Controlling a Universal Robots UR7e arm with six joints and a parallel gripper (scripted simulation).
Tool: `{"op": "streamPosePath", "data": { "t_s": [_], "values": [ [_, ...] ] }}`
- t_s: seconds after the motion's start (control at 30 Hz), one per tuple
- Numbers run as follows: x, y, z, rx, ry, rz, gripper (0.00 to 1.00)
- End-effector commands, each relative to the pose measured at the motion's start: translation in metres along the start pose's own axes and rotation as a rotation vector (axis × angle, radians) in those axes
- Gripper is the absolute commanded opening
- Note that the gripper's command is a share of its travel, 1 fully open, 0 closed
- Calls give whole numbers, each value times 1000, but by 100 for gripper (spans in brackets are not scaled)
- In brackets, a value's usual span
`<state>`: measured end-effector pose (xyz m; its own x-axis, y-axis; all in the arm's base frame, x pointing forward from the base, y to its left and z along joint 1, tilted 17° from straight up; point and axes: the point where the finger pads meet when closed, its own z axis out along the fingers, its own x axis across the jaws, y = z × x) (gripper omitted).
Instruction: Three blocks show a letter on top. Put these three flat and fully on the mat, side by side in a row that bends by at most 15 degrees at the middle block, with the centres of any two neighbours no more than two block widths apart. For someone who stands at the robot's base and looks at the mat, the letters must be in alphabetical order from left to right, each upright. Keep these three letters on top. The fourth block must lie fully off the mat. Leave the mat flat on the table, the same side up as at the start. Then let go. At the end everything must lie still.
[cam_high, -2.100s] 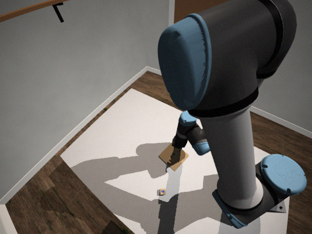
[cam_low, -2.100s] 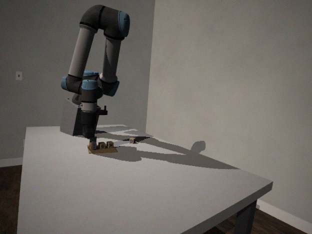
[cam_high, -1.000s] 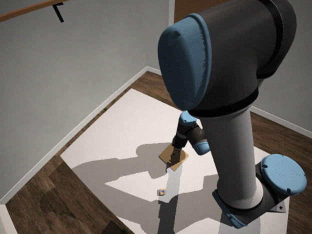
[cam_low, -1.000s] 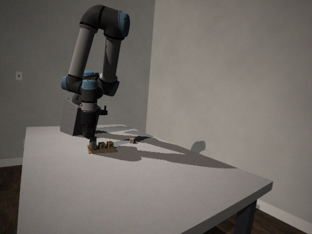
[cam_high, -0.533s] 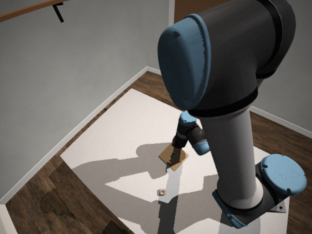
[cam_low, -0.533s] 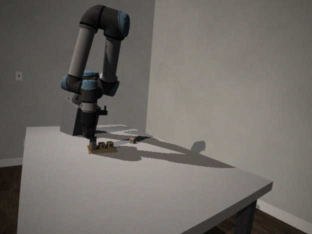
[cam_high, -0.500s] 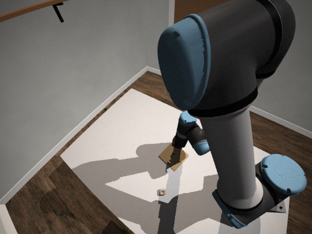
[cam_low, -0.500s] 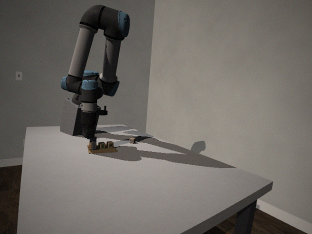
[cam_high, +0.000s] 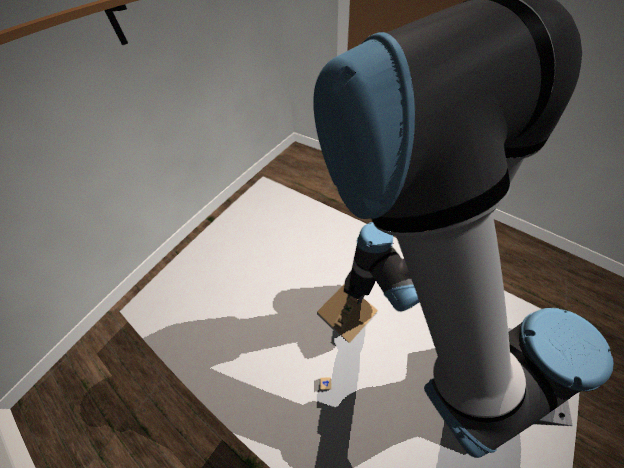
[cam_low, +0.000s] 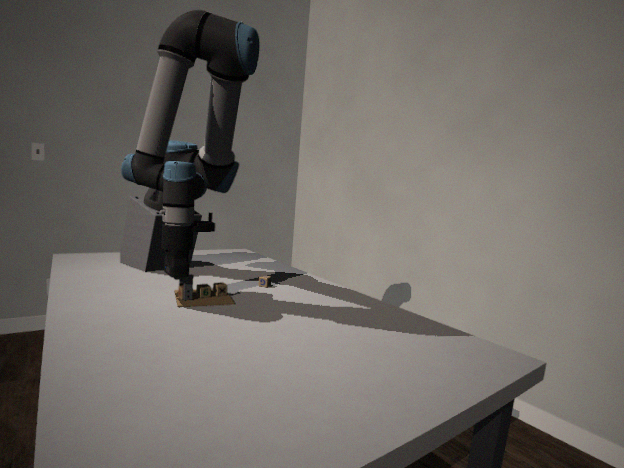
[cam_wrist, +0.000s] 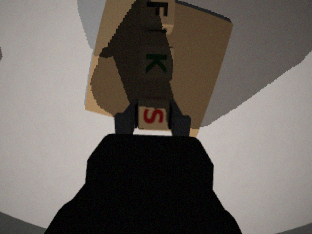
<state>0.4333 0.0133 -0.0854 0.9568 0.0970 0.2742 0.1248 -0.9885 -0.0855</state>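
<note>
The mat (cam_high: 366, 313) (cam_low: 221, 301) (cam_wrist: 202, 65) lies on the table, partly shadowed. In the wrist view the F block (cam_wrist: 168, 16), K block (cam_wrist: 156, 62) and S block (cam_wrist: 153, 116) form a nearly straight row, letters on top and all turned the same way. F is cut by the frame's top edge. My gripper (cam_low: 186, 292) (cam_wrist: 154, 108) is shut on the S block at the row's near end, low at the mat's edge; whether all its underside rests on the mat is hidden. The fourth block (cam_high: 325, 383) (cam_low: 264, 281), with a blue mark, lies off the mat.
The K block stands close beside the S block and fingers. The white table (cam_high: 226, 261) (cam_low: 252, 382) surrounds the mat, with broad arm shadows on it. The arm's base stands on a grey pedestal (cam_low: 138, 239) behind the mat in the exterior view.
</note>
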Motion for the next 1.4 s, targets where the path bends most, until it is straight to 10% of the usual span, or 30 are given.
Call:
{"op": "streamPosePath", "data": {
  "t_s": [0.0,1.1,1.37],
  "values": [
    [0,0,0,-1,1,0,57],
    [0,0,0,-1,1,0,57],
    [0,0,0,-1,1,0,75]
  ]
}}
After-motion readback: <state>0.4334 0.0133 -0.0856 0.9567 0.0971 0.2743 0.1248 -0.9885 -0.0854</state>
